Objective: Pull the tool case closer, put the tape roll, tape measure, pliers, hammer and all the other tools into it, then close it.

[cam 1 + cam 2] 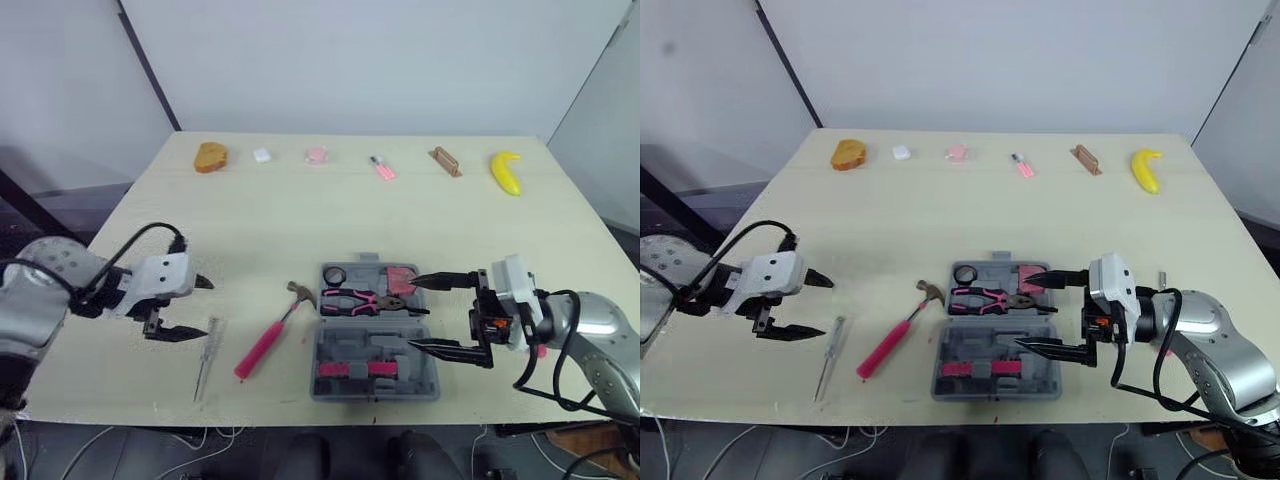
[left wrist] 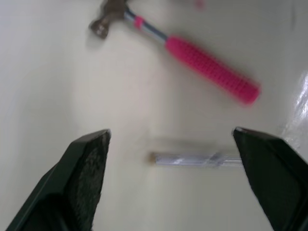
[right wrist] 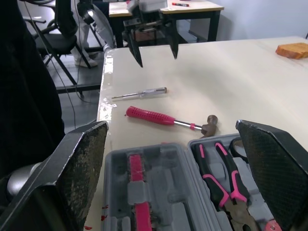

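Two grippers stood at opposite ends of the tabletop [image 1: 300, 215]. Farthest left, we saw the left gripper [image 1: 206, 310] spread open and empty, just beside the clear-handled screwdriver [image 1: 208, 358]. Next lay the hammer [image 1: 268, 335], its pink handle toward the front edge and its head pointing at the tool case [image 1: 326, 350]. That case sat open near the front edge, with the pliers [image 1: 360, 300] resting in its far half. At its right side we found the right gripper [image 1: 414, 312], fingers wide apart, holding nothing.

open table [image 1: 300, 220] around hammer [image 1: 268, 338], screwdriver [image 1: 207, 362] beside
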Robot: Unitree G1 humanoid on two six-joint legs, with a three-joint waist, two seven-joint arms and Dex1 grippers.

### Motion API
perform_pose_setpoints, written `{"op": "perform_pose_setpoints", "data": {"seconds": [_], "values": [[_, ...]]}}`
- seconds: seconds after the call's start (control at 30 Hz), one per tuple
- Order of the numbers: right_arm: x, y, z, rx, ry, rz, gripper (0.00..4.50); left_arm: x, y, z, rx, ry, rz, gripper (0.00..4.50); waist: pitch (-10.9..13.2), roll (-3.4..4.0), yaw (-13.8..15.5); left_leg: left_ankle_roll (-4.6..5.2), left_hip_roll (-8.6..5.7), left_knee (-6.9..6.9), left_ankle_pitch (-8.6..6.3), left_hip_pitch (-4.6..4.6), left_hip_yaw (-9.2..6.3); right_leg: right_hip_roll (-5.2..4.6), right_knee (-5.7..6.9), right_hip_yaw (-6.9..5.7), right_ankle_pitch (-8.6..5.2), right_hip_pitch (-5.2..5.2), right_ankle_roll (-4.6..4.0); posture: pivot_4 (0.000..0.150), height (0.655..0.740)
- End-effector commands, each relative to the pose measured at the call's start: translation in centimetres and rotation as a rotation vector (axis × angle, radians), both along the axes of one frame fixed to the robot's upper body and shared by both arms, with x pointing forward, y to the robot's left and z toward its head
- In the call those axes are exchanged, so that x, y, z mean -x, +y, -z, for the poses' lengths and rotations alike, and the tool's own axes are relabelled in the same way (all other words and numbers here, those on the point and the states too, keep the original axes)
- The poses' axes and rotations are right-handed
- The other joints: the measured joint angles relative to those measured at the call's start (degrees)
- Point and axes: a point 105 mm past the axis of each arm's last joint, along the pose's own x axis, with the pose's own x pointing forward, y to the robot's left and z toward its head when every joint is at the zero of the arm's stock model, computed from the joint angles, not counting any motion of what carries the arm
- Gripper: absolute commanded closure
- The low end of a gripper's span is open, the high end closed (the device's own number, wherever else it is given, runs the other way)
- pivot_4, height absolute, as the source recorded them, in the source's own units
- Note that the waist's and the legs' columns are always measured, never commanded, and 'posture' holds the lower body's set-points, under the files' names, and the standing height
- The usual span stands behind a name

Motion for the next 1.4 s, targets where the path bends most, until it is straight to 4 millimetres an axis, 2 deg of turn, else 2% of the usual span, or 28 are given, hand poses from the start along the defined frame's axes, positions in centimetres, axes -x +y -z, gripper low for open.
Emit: {"op": "perform_pose_setpoints", "data": {"seconds": [0.03, 0.2, 0.33, 0.57, 0.67, 0.83, 1.03, 1.2, 1.3, 1.37, 1.4], "values": [[0.5, 0.2, -0.8, -0.015, -0.028, -0.017, 0.0, -0.6, 0.5, -0.4, -0.192, 0.001, 0.17, 0.21, 0.0, -0.01, 0.1, 0.0, 0.0, 0.02, 0.0, -0.03, -0.01, -0.01, 0.0, -0.01, 0.01, -0.02, 0.0, 0.15, 0.74], [0.4, -0.1, -0.8, -0.01, -0.011, -0.019, 0.0, -1.9, 1.0, -1.0, -0.406, -0.006, 0.319, 0.21, 0.1, -0.09, -0.5, 0.01, -0.03, 0.03, 0.0, -0.04, 0.04, -0.06, -0.01, 0.03, 0.01, 0.0, 0.03, 0.15, 0.74], [0.5, -0.4, -0.7, 0.003, 0.011, -0.03, 0.0, -2.3, 0.3, -1.1, -0.488, -0.05, 0.475, 0.21, 0.1, -0.1, -0.5, 0.01, -0.02, 0.03, 0.0, -0.03, 0.0, -0.04, 0.01, 0.0, 0.01, 0.0, 0.03, 0.15, 0.74], [0.7, -0.7, -0.6, 0.024, 0.046, -0.051, 0.0, -0.5, 0.1, 0.9, -0.554, -0.015, 0.704, 0.21, 0.1, -0.12, -0.5, 0.01, 0.0, 0.09, 0.0, -0.02, 0.0, -0.07, 0.07, 0.01, 0.02, 0.01, 0.04, 0.15, 0.74], [0.7, -0.6, -0.6, 0.025, 0.051, -0.06, 0.0, 0.4, 0.8, 2.6, -0.554, 0.027, 0.726, 0.21, 0.1, -0.12, -0.6, 0.01, 0.01, 0.12, 0.0, 0.0, -0.02, -0.06, 0.11, 0.0, 0.02, 0.02, 0.03, 0.15, 0.74], [0.7, -0.4, -0.6, 0.021, 0.052, -0.066, 0.0, 0.2, 1.4, 4.3, -0.571, 0.039, 0.702, 0.21, 0.1, -0.12, -0.3, 0.01, 0.01, 0.21, 0.0, -0.02, -0.07, -0.05, 0.14, -0.05, 0.02, 0.04, 0.04, 0.15, 0.74], [0.5, -0.4, -0.5, 0.024, 0.052, -0.066, 0.0, -0.7, 0.2, 6.0, -0.542, -0.013, 0.715, 0.21, 0.1, -0.14, -0.3, 0.01, -0.02, 0.28, 0.0, -0.03, -0.07, -0.1, 0.1, -0.06, 0.08, 0.13, 0.13, 0.15, 0.74], [0.6, -0.4, -0.4, 0.028, 0.052, -0.061, 0.0, -0.5, -0.5, 7.7, -0.51, -0.017, 0.742, 0.21, 0.1, -0.14, -0.6, 0.01, -0.01, 0.28, 0.0, -0.02, -0.08, -0.08, 0.12, -0.05, 0.08, 0.13, 0.13, 0.15, 0.74], [0.5, -0.5, -0.5, 0.03, 0.049, -0.05, 0.0, 0.7, 0.0, 9.2, -0.509, 0.036, 0.756, 0.93, 0.1, -0.14, -0.6, 0.01, 0.0, 0.28, 0.0, 0.0, -0.07, -0.07, 0.14, -0.04, 0.08, 0.12, 0.13, 0.15, 0.74], [0.4, -0.5, -0.5, 0.028, 0.046, -0.048, 0.0, 1.2, 0.5, 10.1, -0.517, 0.063, 0.75, 1.83, 0.0, -0.06, -0.6, 0.01, 0.0, 0.28, 0.0, 0.01, -0.07, -0.08, 0.15, -0.04, 0.08, 0.13, 0.13, 0.15, 0.74], [0.4, -0.5, -0.5, 0.029, 0.045, -0.047, 0.0, 1.3, 0.7, 10.4, -0.523, 0.071, 0.746, 2.14, 0.0, -0.03, -0.5, 0.01, -0.02, 0.28, 0.0, 0.04, -0.02, -0.1, 0.17, -0.01, 0.08, 0.14, 0.13, 0.15, 0.74]]}}
